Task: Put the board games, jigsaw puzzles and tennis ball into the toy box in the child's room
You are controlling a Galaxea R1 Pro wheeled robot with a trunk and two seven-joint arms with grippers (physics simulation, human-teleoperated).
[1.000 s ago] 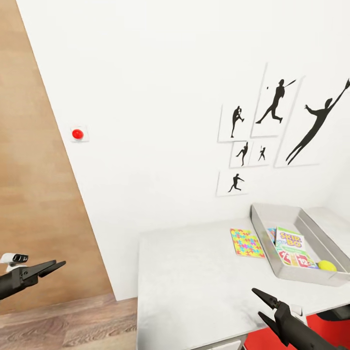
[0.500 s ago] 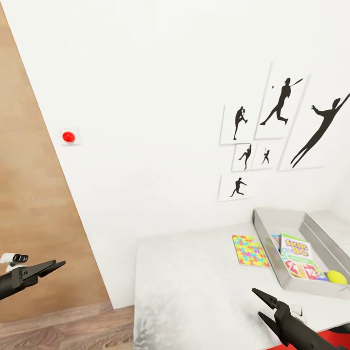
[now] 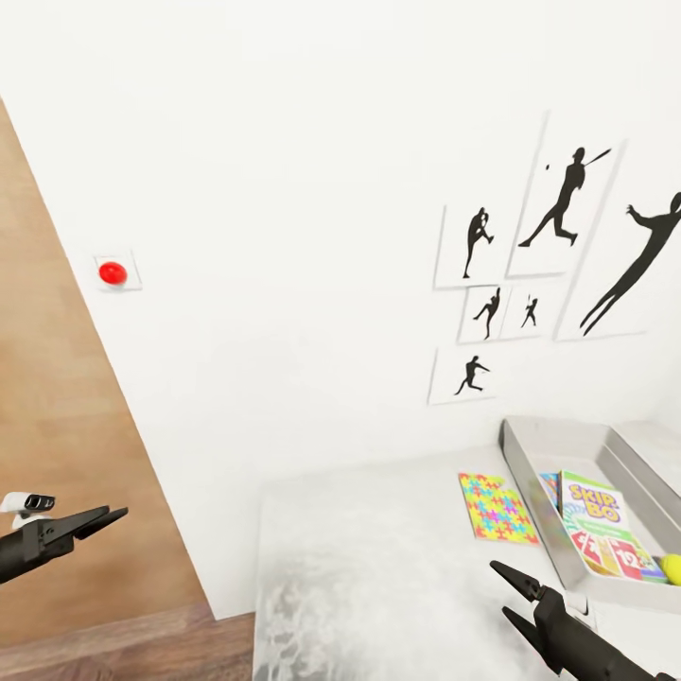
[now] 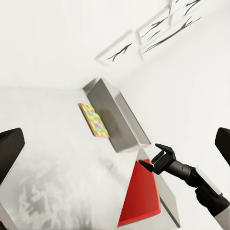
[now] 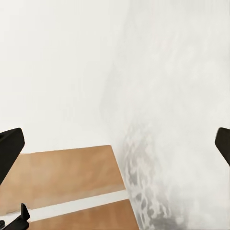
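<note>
Head view puts your toy box (image 3: 534, 478) at the far right of the table (image 3: 378, 567), against the wall. Inside it lie a Skip-Bo board game (image 3: 591, 501), a blue item under it and the tennis ball (image 3: 672, 567). One jigsaw puzzle (image 3: 497, 508) lies on the tabletop just beside the box. Your left gripper (image 3: 99, 518) hangs wide open off the table's left; your right gripper (image 3: 506, 594) spreads wide, holding nothing, over the near edge.

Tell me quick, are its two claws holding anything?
Left gripper: open, fingers empty.
Right gripper: open, fingers empty, above the table.
</note>
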